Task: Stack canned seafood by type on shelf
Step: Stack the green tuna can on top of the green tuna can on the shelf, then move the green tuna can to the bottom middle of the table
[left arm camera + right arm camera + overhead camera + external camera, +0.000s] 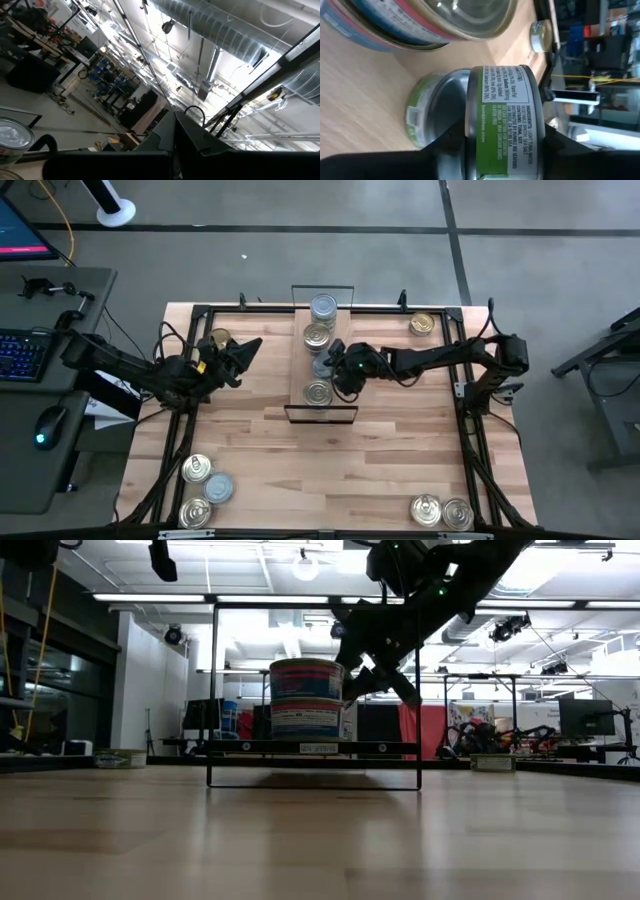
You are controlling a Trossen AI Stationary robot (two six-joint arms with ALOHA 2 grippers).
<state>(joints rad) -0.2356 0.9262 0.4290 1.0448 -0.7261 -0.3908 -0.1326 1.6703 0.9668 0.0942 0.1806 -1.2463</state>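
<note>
The shelf is a narrow light plank mid-table with black wire ends, raised on its frame in the low view. Several tins stand in a row on it, among them a two-high stack with blue and pink labels. My right gripper is over the plank, shut on a green-labelled tin. A second green-labelled tin stands on the plank right behind it. My left gripper hangs shut over the table's left part, beside a loose gold-topped tin. My right gripper pinches the green-labelled tin. The fingers come slanting down from the table's right side. Whether the held tin rests on the second green tin, I cannot tell.
Loose tins stand on the tabletop: three near the near-left corner, two near the near-right corner, one at the far right. Black frame bars run along the table's edges. A desk with keyboard and mouse lies off to the left.
</note>
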